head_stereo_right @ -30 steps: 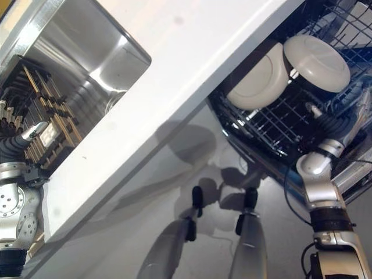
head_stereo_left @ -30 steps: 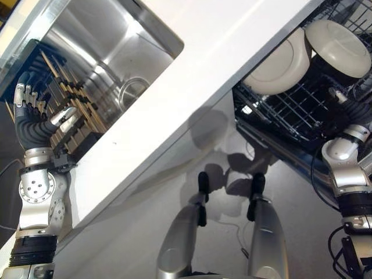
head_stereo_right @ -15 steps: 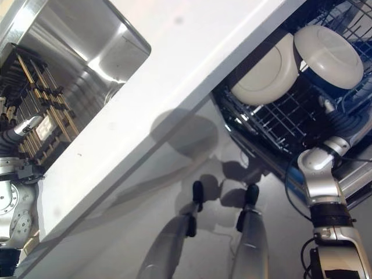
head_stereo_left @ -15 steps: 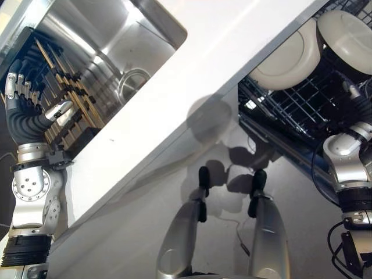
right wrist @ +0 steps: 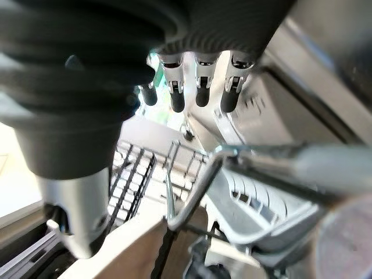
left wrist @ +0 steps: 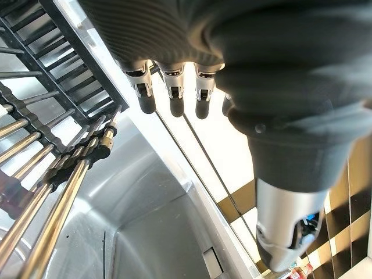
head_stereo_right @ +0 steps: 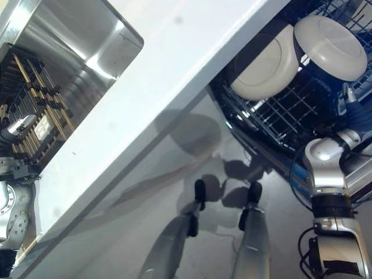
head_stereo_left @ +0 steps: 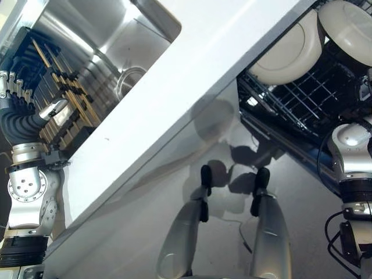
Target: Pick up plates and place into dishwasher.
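White countertop (head_stereo_left: 192,64) runs between a steel sink (head_stereo_left: 99,40), where the left hand (head_stereo_left: 23,119) hovers with fingers straight and empty over the drying rack (head_stereo_left: 64,110), and the dishwasher rack (head_stereo_left: 302,99), where two plates (head_stereo_left: 288,55) stand just beyond the relaxed, empty right hand (right wrist: 87,145).

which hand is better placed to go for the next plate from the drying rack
Left, probably. The left hand hovers open right at the drying rack in the sink. The right hand, also open, is over by the dishwasher rack with two plates already loaded.
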Robot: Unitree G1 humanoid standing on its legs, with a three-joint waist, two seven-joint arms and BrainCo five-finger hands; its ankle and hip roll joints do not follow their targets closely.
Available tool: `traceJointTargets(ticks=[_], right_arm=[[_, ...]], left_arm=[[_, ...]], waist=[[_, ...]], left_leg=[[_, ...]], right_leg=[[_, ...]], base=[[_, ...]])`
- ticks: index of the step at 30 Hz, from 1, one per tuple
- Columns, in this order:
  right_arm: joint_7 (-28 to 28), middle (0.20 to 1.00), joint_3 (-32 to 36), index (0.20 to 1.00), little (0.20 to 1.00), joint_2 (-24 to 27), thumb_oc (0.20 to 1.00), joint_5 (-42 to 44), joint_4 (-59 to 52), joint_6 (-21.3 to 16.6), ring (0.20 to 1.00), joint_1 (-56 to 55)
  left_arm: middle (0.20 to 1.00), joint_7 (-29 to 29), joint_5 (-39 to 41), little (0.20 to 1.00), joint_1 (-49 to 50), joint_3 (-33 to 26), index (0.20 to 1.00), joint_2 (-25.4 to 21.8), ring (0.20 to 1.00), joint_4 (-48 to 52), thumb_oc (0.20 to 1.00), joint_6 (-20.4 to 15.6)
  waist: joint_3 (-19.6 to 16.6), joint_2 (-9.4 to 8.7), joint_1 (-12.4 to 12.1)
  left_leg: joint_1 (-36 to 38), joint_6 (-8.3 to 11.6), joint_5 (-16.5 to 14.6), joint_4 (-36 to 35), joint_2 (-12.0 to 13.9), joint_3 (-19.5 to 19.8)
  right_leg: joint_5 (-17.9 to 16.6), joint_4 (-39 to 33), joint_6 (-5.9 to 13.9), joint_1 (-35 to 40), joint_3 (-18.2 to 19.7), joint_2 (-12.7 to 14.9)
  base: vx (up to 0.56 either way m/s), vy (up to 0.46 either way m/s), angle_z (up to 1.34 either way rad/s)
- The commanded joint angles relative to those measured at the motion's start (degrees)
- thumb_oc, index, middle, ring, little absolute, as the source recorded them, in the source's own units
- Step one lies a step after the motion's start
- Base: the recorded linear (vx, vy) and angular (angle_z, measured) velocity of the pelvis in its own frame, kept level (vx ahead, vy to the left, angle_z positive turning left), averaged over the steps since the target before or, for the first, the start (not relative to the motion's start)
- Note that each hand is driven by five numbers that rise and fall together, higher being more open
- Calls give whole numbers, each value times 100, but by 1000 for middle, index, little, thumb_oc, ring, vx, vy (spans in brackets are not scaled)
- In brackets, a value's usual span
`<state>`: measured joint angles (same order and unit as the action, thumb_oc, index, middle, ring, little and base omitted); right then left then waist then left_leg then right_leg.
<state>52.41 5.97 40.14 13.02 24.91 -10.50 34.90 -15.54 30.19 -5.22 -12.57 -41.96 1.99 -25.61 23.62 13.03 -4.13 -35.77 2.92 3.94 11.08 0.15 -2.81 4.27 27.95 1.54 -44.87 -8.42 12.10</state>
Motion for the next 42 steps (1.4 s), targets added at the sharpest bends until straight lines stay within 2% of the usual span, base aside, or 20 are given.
traceJointTargets(ticks=[1,6,9,13,19,23,26,30,35,42], right_arm=[[-950,1000,-662,1000,1000,-228,1000,234,503,72,1000,447],[-1769,1000,-1022,1000,1000,-217,1000,444,314,101,1000,598],[-2418,1000,-1121,1000,1000,-303,1000,634,112,-141,1000,545],[-3369,1000,-1339,1000,1000,-502,1000,543,-693,-782,1000,279],[-4392,1000,-1558,1000,1000,-718,1000,579,-1700,-1203,1000,-43],[-4963,1000,-1885,1000,1000,-878,1000,350,-2177,-1244,1000,169],[-5408,1000,-2158,1000,1000,-971,1000,245,-2500,-1091,1000,559],[-5736,1000,-2414,1000,1000,-1015,1000,258,-2781,-859,1000,980],[-5996,1000,-2536,1000,1000,-1047,1000,411,-3130,-774,1000,1128],[-6188,1000,-2481,1000,1000,-1091,1000,447,-3582,-716,1000,951]], left_arm=[[1000,-7,-526,1000,-26,1711,1000,1129,1000,-83,1000,219],[1000,65,-493,1000,-19,1661,1000,1101,1000,-37,1000,253],[1000,127,-471,1000,21,1606,1000,1105,1000,22,1000,280],[1000,177,-462,1000,130,1513,1000,1112,1000,110,1000,313],[1000,282,-464,1000,223,1387,1000,1107,1000,169,1000,334],[1000,334,-435,1000,236,1406,1000,1067,1000,128,1000,278],[1000,423,-341,1000,262,1374,1000,1026,1000,114,1000,257],[1000,564,-249,1000,323,1313,1000,970,1000,86,1000,225],[1000,688,-147,1000,419,1185,1000,891,1000,128,1000,263],[1000,876,8,1000,501,871,1000,760,1000,185,1000,428]], waist=[[618,-83,-178],[618,-101,-230],[618,-111,-246],[618,-157,-244],[618,-243,-231],[618,-264,-288],[618,-257,-392],[618,-280,-527],[618,-379,-629],[617,-597,-728]], left_leg=[[-655,-102,-216,672,105,160],[-705,-89,-182,650,86,183],[-713,-80,-169,640,85,198],[-699,-78,-140,600,87,219],[-593,-82,-124,530,85,241],[-483,-83,-109,488,74,274],[-333,-79,-109,455,65,308],[-93,-73,-133,413,64,351],[272,-64,-175,326,74,388],[1152,-66,-299,94,96,376]], right_leg=[[-768,-1465,190,238,-178,-55],[-778,-1435,189,160,-211,-30],[-770,-1412,192,141,-224,-20],[-773,-1408,212,147,-238,-17],[-768,-1431,243,241,-268,-19],[-769,-1479,250,372,-327,-21],[-730,-1524,240,574,-392,-25],[-687,-1595,226,892,-514,-23],[-653,-1718,226,1349,-630,-46],[-650,-2044,291,2341,-762,-56]], base=[[0,0,0],[0,0,0],[0,0,0],[0,0,0],[0,0,0],[-13,-2,-2],[-18,11,-3],[-29,9,-8],[-37,5,-8],[-46,6,4]])
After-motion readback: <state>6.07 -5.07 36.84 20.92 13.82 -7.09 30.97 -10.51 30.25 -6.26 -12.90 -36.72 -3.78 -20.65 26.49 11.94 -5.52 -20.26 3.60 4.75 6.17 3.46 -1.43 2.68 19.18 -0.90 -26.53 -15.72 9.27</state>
